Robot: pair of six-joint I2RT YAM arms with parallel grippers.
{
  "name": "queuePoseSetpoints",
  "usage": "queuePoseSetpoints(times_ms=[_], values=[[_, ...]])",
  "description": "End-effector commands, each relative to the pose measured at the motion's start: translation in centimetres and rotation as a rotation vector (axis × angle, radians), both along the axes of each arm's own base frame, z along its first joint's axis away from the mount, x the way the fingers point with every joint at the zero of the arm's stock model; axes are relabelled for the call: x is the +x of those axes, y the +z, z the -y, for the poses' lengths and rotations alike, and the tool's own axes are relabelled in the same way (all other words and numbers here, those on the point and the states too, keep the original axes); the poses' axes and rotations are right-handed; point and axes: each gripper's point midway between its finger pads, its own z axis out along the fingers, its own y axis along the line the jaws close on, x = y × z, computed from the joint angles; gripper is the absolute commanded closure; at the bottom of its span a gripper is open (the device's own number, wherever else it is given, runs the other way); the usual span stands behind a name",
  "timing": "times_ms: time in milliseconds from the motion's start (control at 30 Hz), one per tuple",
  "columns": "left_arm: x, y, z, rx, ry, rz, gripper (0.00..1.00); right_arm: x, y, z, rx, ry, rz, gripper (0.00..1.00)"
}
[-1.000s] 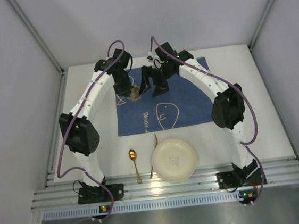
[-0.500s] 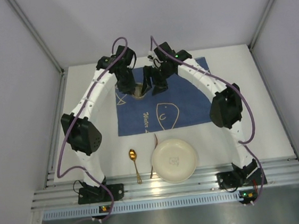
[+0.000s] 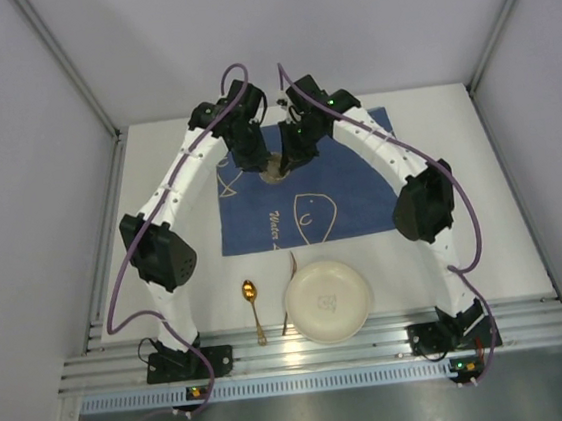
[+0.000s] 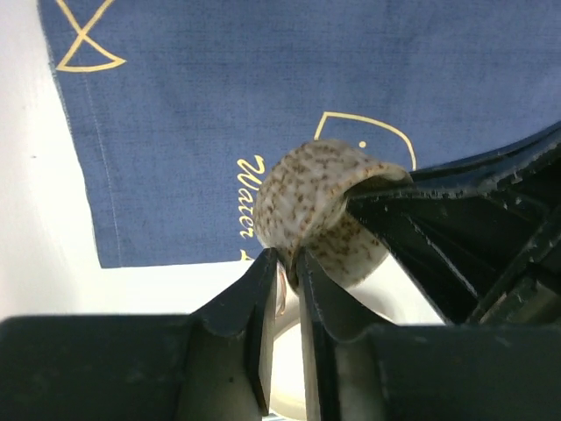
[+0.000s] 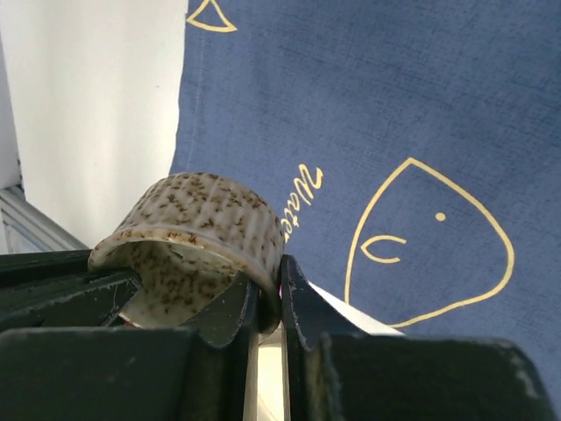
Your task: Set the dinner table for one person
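You are looking at a robotics lab test cell, not a home. The white bench (image 3: 481, 199) is boxed in by plain grey panel walls (image 3: 372, 20) set in aluminium frame posts (image 3: 70, 67), with a ribbed aluminium rail (image 3: 326, 352) along its near edge. The left arm (image 3: 173, 187) and right arm (image 3: 386, 154) are bolted at that rail and trail purple cables (image 3: 117, 278). The homely things are the blue cloth (image 3: 351, 203), plate (image 3: 328, 301), spoon and speckled cup.

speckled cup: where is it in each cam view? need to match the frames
Top external: speckled cup upper centre, over the blue cloth's far part.
Left wrist: cup mid-frame, cloth behind it.
Right wrist: cup left of centre, lower half.
Shared landmark: the blue cloth with fish outlines.
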Motion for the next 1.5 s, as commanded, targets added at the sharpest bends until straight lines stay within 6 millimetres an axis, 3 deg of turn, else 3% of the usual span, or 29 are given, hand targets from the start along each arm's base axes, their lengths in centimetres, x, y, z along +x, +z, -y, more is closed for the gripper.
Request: queuePoseSetpoints(times_ms=[0, 33, 100, 200, 233, 267, 300, 333, 433, 533, 667, 767, 867, 1000, 1133, 1233, 1267, 1333, 1467], values=[[-0.1, 3.2, 3.0, -0.128, -0.072, 0.061, 0.78, 1.8, 0.0, 1.7, -0.077, -0.035, 0.074, 1.00], [-0.1, 3.1, 2.8, -0.119, -0.067, 0.064, 0.63, 2.0, 0.1, 2.1, -0.083, -0.040, 0.078, 1.00], [0.4, 2.8, 1.4, -0.054, -0.030, 0.086, 0.55, 2.8, 0.1, 3.4, -0.107, -0.064, 0.093, 1.00], [-0.4, 3.2, -1.2, 0.021, 0.006, 0.095, 0.37, 5.7, 0.2, 8.0, -0.157, -0.152, 0.125, 1.00], [-0.9, 3.2, -2.0, 0.038, 0.010, 0.091, 0.33, 7.3, 0.3, 11.1, -0.169, -0.214, 0.127, 1.00], [-1.6, 2.0, -3.0, 0.070, 0.015, 0.062, 0.27, 8.2, 0.2, 12.8, -0.176, -0.254, 0.128, 1.00], [-2.0, 1.6, -3.5, 0.083, 0.010, 0.059, 0.26, 9.2, 0.1, 14.5, -0.192, -0.298, 0.130, 1.00], [-3.0, 1.0, -4.2, 0.091, 0.007, 0.051, 0.23, 10.6, 0.1, 17.7, -0.200, -0.367, 0.132, 1.00], [-4.3, 0.0, -4.6, 0.084, 0.000, 0.026, 0.22, 13.6, -0.4, 22.1, -0.240, -0.476, 0.159, 1.00], [-5.9, -2.7, -4.4, 0.064, -0.007, -0.048, 0.23, 16.0, -1.6, 25.1, -0.298, -0.569, 0.185, 1.00], [-6.7, -4.0, -4.2, 0.049, 0.005, -0.106, 0.28, 17.9, -5.2, 26.5, -0.354, -0.622, 0.173, 1.00], [-7.1, -4.2, -4.6, 0.069, 0.011, -0.119, 0.29, 19.1, -6.5, 27.0, -0.366, -0.661, 0.191, 1.00], [-7.2, -4.0, -5.1, 0.090, 0.018, -0.112, 0.30, 20.3, -6.5, 27.2, -0.359, -0.695, 0.225, 1.00], [-7.6, -4.4, -5.6, 0.110, 0.030, -0.132, 0.31, 21.4, -6.3, 29.0, -0.408, -0.756, 0.279, 1.00], [-7.8, -4.8, -5.8, 0.118, 0.037, -0.143, 0.31, 22.0, -7.3, 30.0, -0.386, -0.785, 0.265, 1.00], [-7.5, -4.6, -6.0, 0.127, 0.039, -0.134, 0.31, 22.3, -8.0, 29.3, -0.355, -0.750, 0.255, 0.75], [-7.4, -4.6, -6.0, 0.126, 0.037, -0.133, 0.31, 22.3, -8.1, 28.9, -0.341, -0.736, 0.254, 0.54], [-7.2, -4.7, -5.9, 0.123, 0.038, -0.138, 0.31, 22.9, -7.5, 28.3, -0.285, -0.716, 0.270, 0.46], [-6.9, -5.0, -5.6, 0.117, 0.028, -0.147, 0.31, 23.5, -5.2, 28.3, -0.209, -0.735, 0.299, 0.43]])
